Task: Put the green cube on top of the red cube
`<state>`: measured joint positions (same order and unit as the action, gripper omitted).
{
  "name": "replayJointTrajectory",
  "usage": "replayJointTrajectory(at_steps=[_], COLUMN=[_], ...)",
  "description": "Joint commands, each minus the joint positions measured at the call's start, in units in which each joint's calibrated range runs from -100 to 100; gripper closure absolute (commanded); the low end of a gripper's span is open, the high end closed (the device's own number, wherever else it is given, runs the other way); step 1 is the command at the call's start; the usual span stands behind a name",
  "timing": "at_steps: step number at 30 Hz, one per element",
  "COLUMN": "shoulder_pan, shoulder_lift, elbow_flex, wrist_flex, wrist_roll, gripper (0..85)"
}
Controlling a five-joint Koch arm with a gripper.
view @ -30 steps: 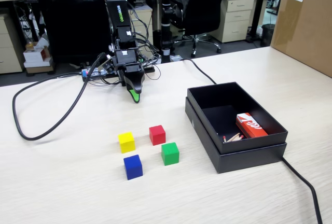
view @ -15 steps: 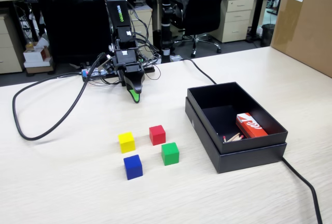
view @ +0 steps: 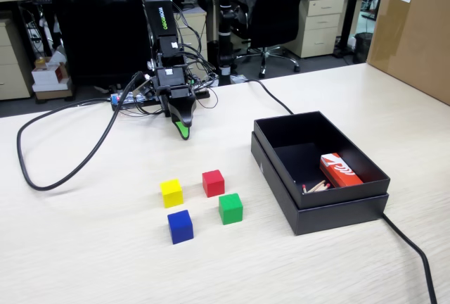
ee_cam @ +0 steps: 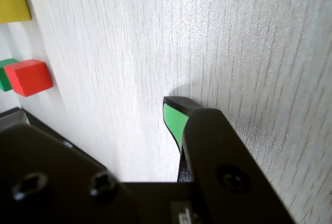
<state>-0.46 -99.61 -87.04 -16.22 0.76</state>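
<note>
The green cube (view: pixel 230 207) sits on the table just right of and nearer than the red cube (view: pixel 213 182). In the wrist view the red cube (ee_cam: pixel 28 77) is at the left edge, with a sliver of the green cube (ee_cam: pixel 5 73) behind it. My gripper (view: pixel 183 132) points down at the table, behind the cubes and well clear of them. In the wrist view the gripper (ee_cam: pixel 98 116) is open and empty. Its green-padded finger (ee_cam: pixel 174 119) stands bare, with table showing beside it. The other jaw is the dark blurred bulk at lower left.
A yellow cube (view: pixel 171 193) and a blue cube (view: pixel 180 226) lie left of the red and green ones. An open black box (view: pixel 271 170) holding a red-and-white carton (view: pixel 339 169) stands to the right. Black cables (view: pixel 67 174) loop over the left of the table, and one trails off (view: pixel 415 255) from the box.
</note>
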Motion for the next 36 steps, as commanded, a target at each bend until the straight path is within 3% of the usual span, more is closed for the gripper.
replayJointTrajectory(at_steps=[1, 36], shoulder_pan=[-0.1, 0.3], shoulder_lift=[0.1, 0.3], elbow_flex=[-3.5, -3.1], wrist_flex=[-1.3, -1.3], wrist_roll=[-0.1, -0.1], gripper=[35.2, 35.2])
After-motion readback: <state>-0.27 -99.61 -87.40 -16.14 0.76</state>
